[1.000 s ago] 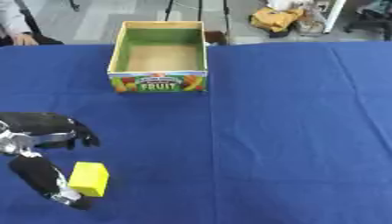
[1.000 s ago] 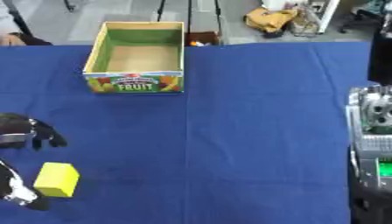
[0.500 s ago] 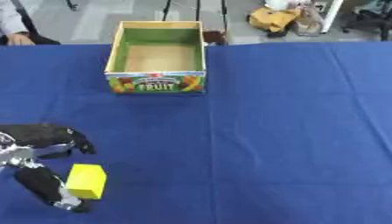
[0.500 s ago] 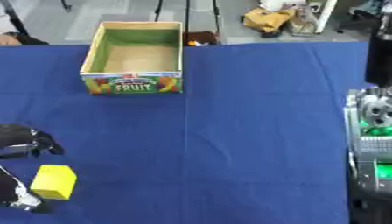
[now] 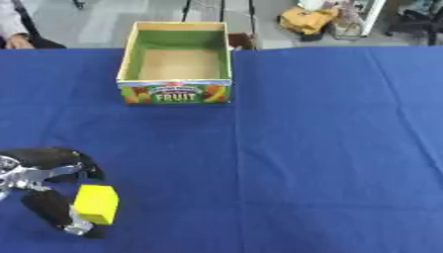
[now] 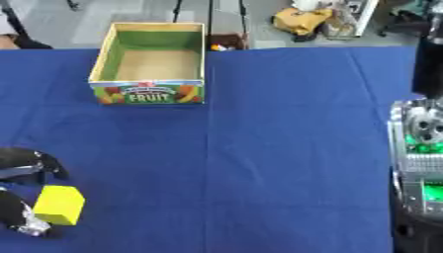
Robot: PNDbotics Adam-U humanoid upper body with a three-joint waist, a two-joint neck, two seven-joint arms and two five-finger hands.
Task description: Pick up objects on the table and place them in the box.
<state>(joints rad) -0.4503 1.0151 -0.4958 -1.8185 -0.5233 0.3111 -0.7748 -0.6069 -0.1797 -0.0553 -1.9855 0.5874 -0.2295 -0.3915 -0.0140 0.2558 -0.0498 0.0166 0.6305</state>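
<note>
A yellow block [image 5: 95,203] lies on the blue tablecloth at the lower left. My left hand [image 5: 39,170] is around it. The black fingers [image 5: 54,157] arch above the block with a gap, and the thumb [image 5: 50,211] lies against its left side. The block rests on the cloth. The open cardboard fruit box [image 5: 176,92] stands at the far middle-left, and its brown floor holds nothing that I can see. My right arm [image 6: 419,163], silver with green lights, shows only at the right edge of the right eye view.
The blue cloth [image 5: 303,148] covers the whole table. A person's sleeve [image 5: 10,29] is at the far left corner, away from the objects. Beyond the far edge are bags and stands on the floor.
The left hand's fingers have come down closer to the yellow block. The block and the box have stayed in place.
</note>
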